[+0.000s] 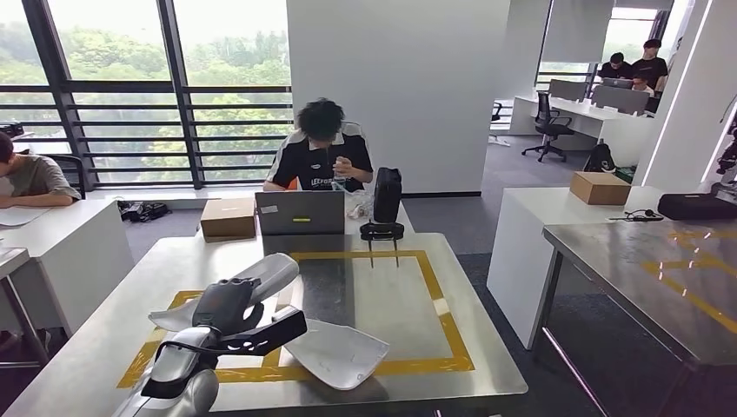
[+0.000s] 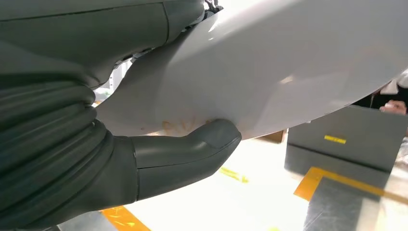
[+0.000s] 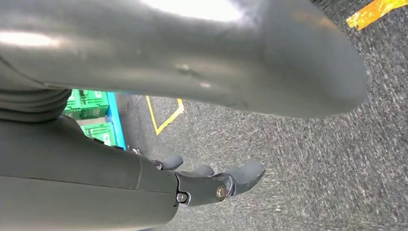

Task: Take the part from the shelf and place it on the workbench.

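- The part point(image 1: 335, 352) is seen as smooth, glossy white plastic, with bright highlights on its curved shell.
- The left hand point(image 1: 228, 314) is covered in matt grey plastic, its wrist cover ribbed and rubbery in look.
- The counter point(image 1: 382, 295) is shown as brushed metal with a dull sheen, marked with yellow tape point(image 1: 439, 304).
- The floor point(image 3: 308, 159) is laid with rough grey carpet.
- Two boxes point(image 1: 229, 218) are seen in matt brown cardboard.
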`<act>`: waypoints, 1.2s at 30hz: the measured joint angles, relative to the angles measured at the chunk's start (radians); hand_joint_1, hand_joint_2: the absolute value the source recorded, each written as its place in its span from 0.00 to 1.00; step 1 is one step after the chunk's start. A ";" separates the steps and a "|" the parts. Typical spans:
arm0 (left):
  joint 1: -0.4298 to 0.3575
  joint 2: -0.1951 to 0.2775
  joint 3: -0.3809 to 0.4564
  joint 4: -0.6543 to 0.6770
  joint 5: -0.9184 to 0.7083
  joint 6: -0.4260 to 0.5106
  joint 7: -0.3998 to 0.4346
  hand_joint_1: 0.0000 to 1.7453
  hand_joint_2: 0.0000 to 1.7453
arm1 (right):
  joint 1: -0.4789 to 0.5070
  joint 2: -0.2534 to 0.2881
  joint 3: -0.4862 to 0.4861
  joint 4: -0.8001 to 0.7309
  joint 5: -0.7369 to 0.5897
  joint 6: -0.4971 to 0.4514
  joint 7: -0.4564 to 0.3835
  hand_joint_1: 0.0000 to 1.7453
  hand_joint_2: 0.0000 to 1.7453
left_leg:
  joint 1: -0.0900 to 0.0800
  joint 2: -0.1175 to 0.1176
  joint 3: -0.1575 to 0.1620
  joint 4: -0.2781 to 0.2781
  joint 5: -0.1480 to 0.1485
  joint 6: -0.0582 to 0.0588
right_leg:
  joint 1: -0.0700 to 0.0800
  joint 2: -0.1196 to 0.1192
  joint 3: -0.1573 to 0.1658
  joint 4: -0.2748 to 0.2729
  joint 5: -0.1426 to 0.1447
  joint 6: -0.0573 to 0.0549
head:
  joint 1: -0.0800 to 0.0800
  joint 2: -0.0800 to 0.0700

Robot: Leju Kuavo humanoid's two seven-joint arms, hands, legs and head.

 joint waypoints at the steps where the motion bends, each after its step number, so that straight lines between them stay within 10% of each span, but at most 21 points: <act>1: 0.004 0.002 0.000 0.003 -0.001 -0.002 0.000 1.00 1.00 | 0.001 0.000 0.000 0.000 0.000 0.001 0.000 0.00 0.00 | -0.001 -0.002 0.010 0.001 -0.010 0.001 | 0.000 0.000 -0.027 0.011 -0.026 0.000 | 0.000 0.000; 3: 0.009 0.010 0.000 0.009 0.000 -0.006 0.004 1.00 1.00 | 0.002 0.000 0.000 0.000 0.002 0.003 0.000 0.00 0.00 | -0.004 -0.005 0.036 0.002 -0.033 -0.001 | 0.003 0.000 -0.040 -0.050 -0.014 -0.005 | 0.001 0.000; 6: 0.014 0.024 0.002 0.020 0.001 -0.010 0.010 1.00 1.00 | 0.006 -0.002 0.000 0.000 0.001 0.004 -0.002 0.00 0.00 | -0.008 -0.005 0.071 0.006 -0.070 -0.009 | 0.015 0.000 -0.006 -0.236 0.145 -0.028 | 0.001 0.000; 8: 0.018 0.033 0.006 0.026 0.001 -0.011 0.014 1.00 1.00 | 0.009 -0.003 -0.001 0.000 0.000 0.004 -0.005 0.00 0.00 | -0.011 -0.008 0.083 0.010 -0.084 -0.020 | 0.020 0.002 0.008 -0.278 0.190 -0.036 | 0.001 0.000; 13: 0.021 0.058 0.015 0.030 0.001 -0.012 0.018 1.00 1.00 | 0.007 -0.001 -0.004 0.000 -0.004 0.004 -0.007 0.00 0.00 | -0.008 -0.005 0.003 0.170 -0.083 -0.048 | 0.008 0.003 0.061 -0.286 0.163 -0.058 | 0.000 0.000; 17: 0.034 0.066 0.016 0.039 0.001 -0.014 0.018 1.00 1.00 | 0.007 -0.001 -0.010 0.000 -0.007 0.004 -0.005 0.00 0.00 | 0.005 0.003 -0.123 0.289 -0.177 -0.065 | 0.003 0.006 0.110 -0.286 0.119 -0.057 | -0.001 0.000; 19: 0.038 0.069 0.017 0.043 -0.001 -0.016 0.019 1.00 1.00 | 0.008 0.000 -0.014 0.000 -0.013 0.002 -0.004 0.00 0.00 | 0.007 0.005 -0.114 0.198 -0.129 -0.065 | 0.002 0.008 0.141 -0.286 0.094 -0.053 | -0.001 0.000; 22: 0.040 0.075 0.017 0.050 -0.009 -0.018 0.025 1.00 1.00 | 0.007 0.001 -0.020 0.000 -0.021 -0.005 -0.006 0.00 0.00 | 0.004 0.006 -0.079 0.028 0.031 -0.054 | 0.005 0.011 0.177 -0.283 0.053 -0.041 | -0.001 0.000; 24: 0.043 0.076 0.017 0.053 -0.013 -0.020 0.030 1.00 1.00 | 0.005 0.001 -0.023 0.000 -0.024 -0.007 -0.007 0.00 0.00 | 0.003 0.005 -0.067 0.007 0.047 -0.041 | 0.007 0.012 0.190 -0.276 0.040 -0.029 | -0.001 0.000; 28: 0.044 0.082 0.021 0.053 -0.017 -0.016 0.035 1.00 1.00 | 0.001 0.002 -0.026 0.000 -0.024 -0.008 -0.001 0.00 0.00 | 0.007 0.003 -0.028 0.005 0.020 -0.016 | 0.005 0.004 0.108 -0.128 0.060 -0.013 | 0.000 0.000; 31: 0.050 0.084 0.023 0.055 -0.018 -0.015 0.035 1.00 1.00 | 0.001 0.003 -0.027 0.000 -0.024 -0.008 0.000 0.00 0.00 | 0.007 0.001 0.004 0.005 -0.013 -0.010 | 0.004 0.001 -0.022 0.015 -0.015 -0.003 | 0.001 0.000; 33: 0.053 0.084 0.024 0.059 -0.018 -0.017 0.036 1.00 1.00 | 0.002 0.003 -0.030 0.000 -0.023 -0.008 0.000 0.00 0.00 | 0.007 -0.001 0.034 0.005 -0.039 -0.013 | 0.003 0.000 -0.060 -0.002 -0.049 -0.003 | 0.001 0.000; 36: 0.055 0.086 0.025 0.067 -0.021 -0.024 0.043 1.00 1.00 | 0.007 0.003 -0.034 0.000 -0.024 -0.010 -0.002 0.00 0.00 | 0.007 -0.001 0.081 0.009 -0.082 -0.024 | 0.003 -0.006 -0.046 -0.176 0.097 -0.007 | 0.001 0.000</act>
